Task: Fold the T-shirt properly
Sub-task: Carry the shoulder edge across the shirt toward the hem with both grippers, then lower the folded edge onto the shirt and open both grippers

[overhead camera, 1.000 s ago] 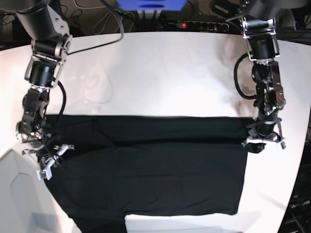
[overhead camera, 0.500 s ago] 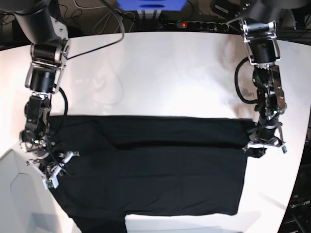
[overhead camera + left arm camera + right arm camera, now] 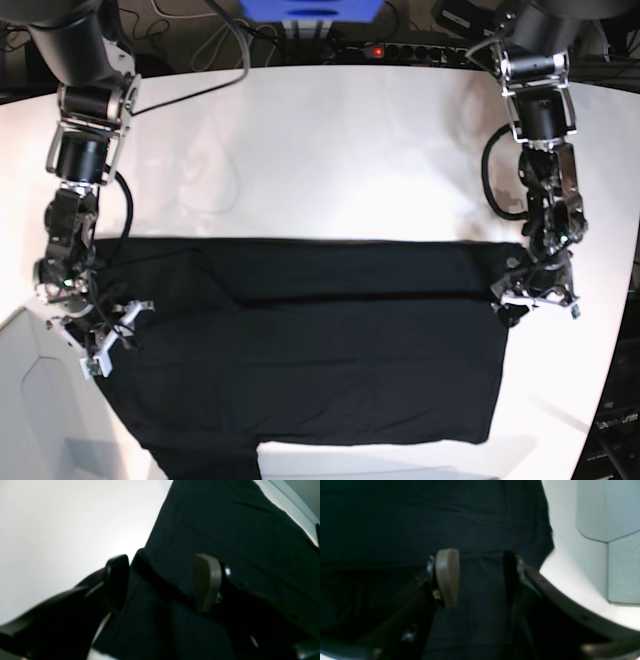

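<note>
The T-shirt lies spread flat across the lower half of the white counter. Both arms hang steeply downward at its side edges. The left gripper, frame right, has its fingers parted astride the cloth edge. The right gripper, frame left, likewise stands open over fabric, gripping nothing.

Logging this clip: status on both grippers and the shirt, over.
Left gripper open, straddling the T-shirt edge. Right gripper open over cloth. T-shirt flat on the table. Nothing in the way.
</note>
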Action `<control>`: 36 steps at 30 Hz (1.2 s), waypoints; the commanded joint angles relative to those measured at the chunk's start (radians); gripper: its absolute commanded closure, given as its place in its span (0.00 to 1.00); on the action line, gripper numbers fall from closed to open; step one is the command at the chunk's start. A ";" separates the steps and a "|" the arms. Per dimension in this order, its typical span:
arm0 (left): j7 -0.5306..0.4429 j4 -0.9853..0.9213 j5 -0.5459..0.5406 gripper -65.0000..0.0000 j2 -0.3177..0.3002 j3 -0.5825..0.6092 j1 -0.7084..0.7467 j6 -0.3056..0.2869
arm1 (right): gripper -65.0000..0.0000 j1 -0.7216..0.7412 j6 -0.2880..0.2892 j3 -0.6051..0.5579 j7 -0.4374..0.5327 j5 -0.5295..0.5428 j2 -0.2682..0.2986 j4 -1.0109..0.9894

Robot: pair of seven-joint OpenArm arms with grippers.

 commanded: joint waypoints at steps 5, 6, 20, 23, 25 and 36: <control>-0.023 0.142 -0.013 0.40 -0.015 -0.009 0.107 -0.001 | 0.51 -0.060 0.004 0.057 0.024 0.014 0.017 0.117; -0.023 0.151 -0.013 0.40 -0.015 -0.009 0.129 -0.001 | 0.50 -0.079 0.004 0.070 0.024 0.014 0.017 0.142; -0.025 0.084 -0.007 0.40 0.049 -0.106 0.175 0.001 | 0.50 -0.204 0.006 0.139 0.035 0.016 0.020 0.196; -0.023 0.113 -0.007 0.40 0.049 -0.126 0.187 0.001 | 0.50 -0.204 0.006 0.145 0.033 0.016 0.025 0.196; -0.023 0.088 -0.007 0.40 0.048 -0.127 0.184 0.001 | 0.50 -0.204 0.006 0.145 0.033 0.016 0.040 0.196; -0.020 0.002 -0.007 0.42 0.045 -0.066 0.164 -0.007 | 0.50 -0.204 0.006 0.212 0.033 0.016 0.066 0.190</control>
